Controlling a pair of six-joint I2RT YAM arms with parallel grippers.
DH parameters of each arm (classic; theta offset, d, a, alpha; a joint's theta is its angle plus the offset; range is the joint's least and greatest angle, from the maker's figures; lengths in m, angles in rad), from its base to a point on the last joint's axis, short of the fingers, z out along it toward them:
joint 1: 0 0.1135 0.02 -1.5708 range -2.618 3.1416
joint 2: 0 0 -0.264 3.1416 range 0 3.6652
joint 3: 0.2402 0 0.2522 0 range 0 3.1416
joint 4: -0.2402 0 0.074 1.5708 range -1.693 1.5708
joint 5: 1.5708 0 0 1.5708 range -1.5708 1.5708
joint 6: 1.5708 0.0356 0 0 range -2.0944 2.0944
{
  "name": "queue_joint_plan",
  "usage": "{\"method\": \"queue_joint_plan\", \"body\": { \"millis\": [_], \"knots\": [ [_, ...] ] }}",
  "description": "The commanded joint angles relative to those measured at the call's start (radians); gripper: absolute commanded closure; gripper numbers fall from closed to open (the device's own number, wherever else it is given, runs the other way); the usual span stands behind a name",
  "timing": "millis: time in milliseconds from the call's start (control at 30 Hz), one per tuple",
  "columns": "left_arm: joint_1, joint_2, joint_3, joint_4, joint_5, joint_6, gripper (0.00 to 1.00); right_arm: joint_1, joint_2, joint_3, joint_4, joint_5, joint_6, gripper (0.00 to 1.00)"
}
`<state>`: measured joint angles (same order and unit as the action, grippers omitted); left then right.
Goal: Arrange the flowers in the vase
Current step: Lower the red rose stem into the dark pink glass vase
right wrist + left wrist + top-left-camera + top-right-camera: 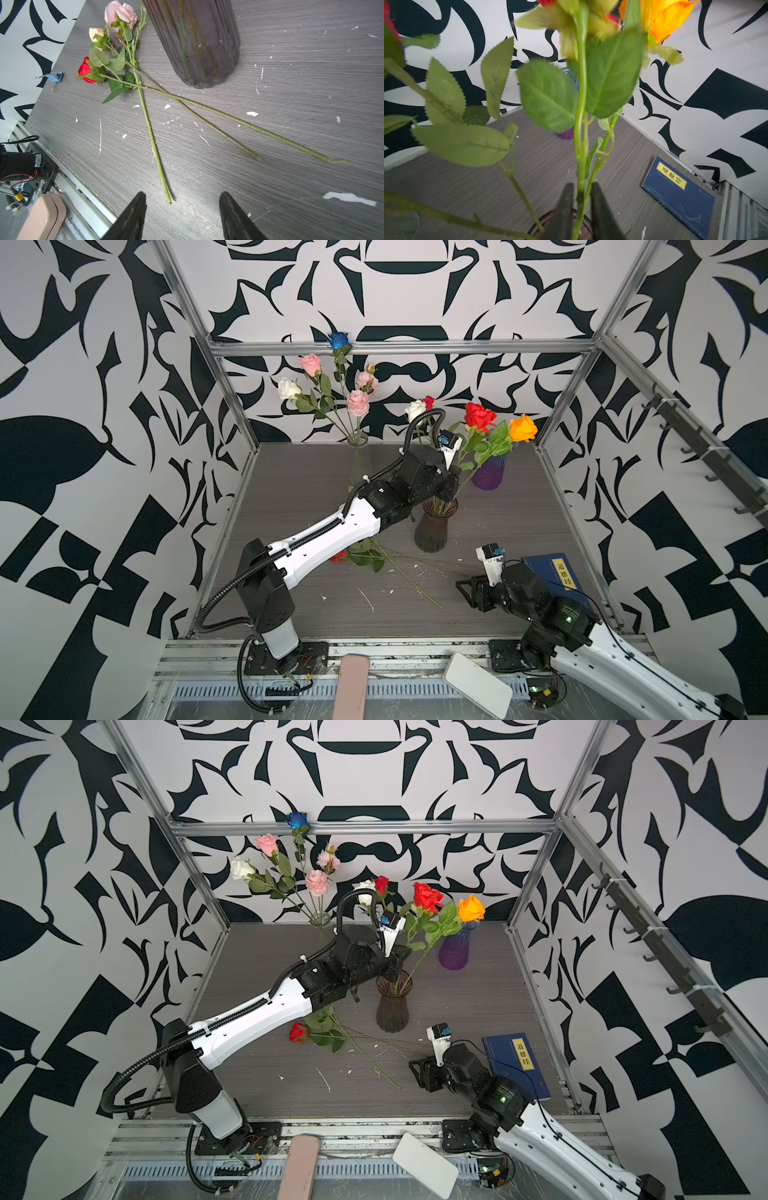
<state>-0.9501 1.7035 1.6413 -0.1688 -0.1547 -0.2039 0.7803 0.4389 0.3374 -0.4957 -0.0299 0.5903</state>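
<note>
The bench (291,62) is matt grey wood-grain; the dark vase (197,41) ribbed, translucent, glass-like; the frame rail (399,348) brushed metal.

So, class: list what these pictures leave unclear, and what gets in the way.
- Pink rose and peach rose on the table: hidden by the left arm in both top views.
- Dark vase: mouth cut off by the right wrist view's edge.
- Red rose head: cut off, blurred in the left wrist view.
- Book: small print too small in every view.

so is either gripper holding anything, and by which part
Nothing held: left gripper straddles a rose stem just above the dark vase, gaps showing; right gripper open, empty.
</note>
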Motion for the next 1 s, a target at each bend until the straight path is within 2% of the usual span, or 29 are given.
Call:
{"method": "queue_joint_plan", "body": {
  "millis": [0, 133, 267, 467, 567, 600, 667, 700, 733, 867, 967],
  "knots": [
    [-0.001, 0.015, 0.049, -0.043, -0.001, -0.010, 0.46, -0.002, -0.006, -0.001, 0.032, -0.004, -0.016, 0.40],
    [-0.001, -0.004, 0.039, -0.034, 0.014, -0.006, 0.41, -0.003, -0.002, 0.000, 0.035, -0.010, -0.020, 0.40],
    [-0.001, -0.081, -0.061, 0.038, 0.002, -0.007, 0.40, -0.002, 0.011, 0.004, 0.037, -0.007, -0.023, 0.40],
    [-0.001, -0.287, -0.347, 0.217, -0.005, -0.035, 0.38, -0.003, 0.017, 0.005, 0.029, -0.007, -0.017, 0.40],
    [-0.005, -0.379, -0.468, 0.241, 0.013, -0.043, 0.37, -0.004, 0.011, -0.002, 0.028, -0.006, 0.003, 0.40],
    [-0.008, -0.407, -0.504, 0.232, 0.019, -0.048, 0.31, -0.004, 0.009, -0.004, 0.028, -0.007, 0.010, 0.40],
    [-0.014, -0.458, -0.553, 0.194, 0.027, -0.059, 0.08, -0.003, 0.006, -0.008, 0.028, -0.009, 0.018, 0.40],
    [-0.018, -0.477, -0.574, 0.177, 0.031, -0.062, 0.03, -0.003, 0.005, -0.008, 0.028, -0.009, 0.021, 0.40],
    [-0.023, -0.489, -0.596, 0.169, 0.032, -0.064, 0.00, -0.003, 0.003, -0.010, 0.027, -0.006, 0.022, 0.40],
    [-0.045, -0.514, -0.687, 0.195, 0.040, -0.066, 0.00, -0.004, 0.006, -0.006, 0.020, 0.001, 0.023, 0.40],
    [-0.053, -0.497, -0.770, 0.289, 0.058, -0.024, 0.01, -0.004, 0.011, 0.003, 0.006, 0.003, 0.013, 0.40]
  ]
}}
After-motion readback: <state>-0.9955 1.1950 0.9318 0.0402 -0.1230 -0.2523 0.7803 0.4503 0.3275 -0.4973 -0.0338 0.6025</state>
